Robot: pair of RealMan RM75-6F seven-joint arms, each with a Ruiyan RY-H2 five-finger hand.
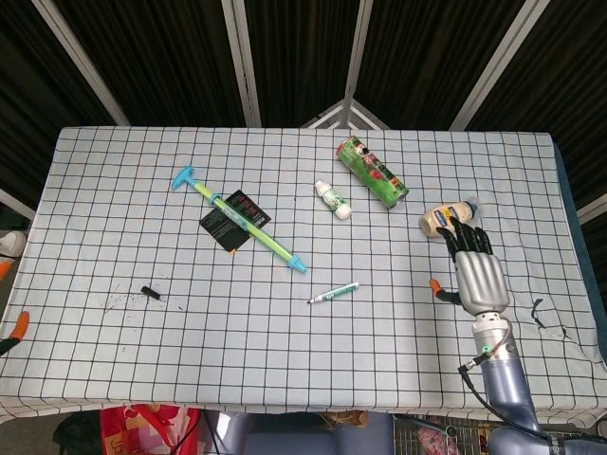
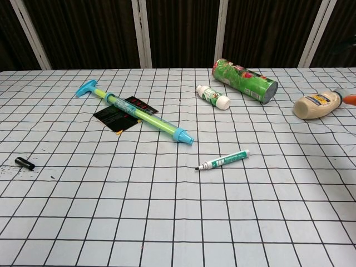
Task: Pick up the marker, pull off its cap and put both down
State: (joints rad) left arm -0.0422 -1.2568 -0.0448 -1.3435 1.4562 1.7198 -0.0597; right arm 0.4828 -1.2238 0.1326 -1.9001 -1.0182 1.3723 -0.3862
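Observation:
The uncapped marker (image 1: 333, 293) (image 2: 222, 161) lies on the checked cloth near the table's middle, its dark tip pointing left. Its small black cap (image 1: 150, 293) (image 2: 24, 163) lies far to the left beside some ink specks. My right hand (image 1: 474, 270) hovers well right of the marker with fingers straight and apart, holding nothing; the chest view shows only one of its orange fingertips (image 2: 349, 99) at the right edge. Of my left hand (image 1: 13, 329) two orange fingertips show at the head view's left edge, far from the cap.
A blue-green toy syringe (image 1: 247, 220) (image 2: 139, 114) lies over a black card (image 1: 224, 226) (image 2: 114, 118) at left of centre. A small white bottle (image 1: 333, 200), a green can (image 1: 372, 171) on its side and a mayonnaise bottle (image 1: 446, 219) lie at the back right.

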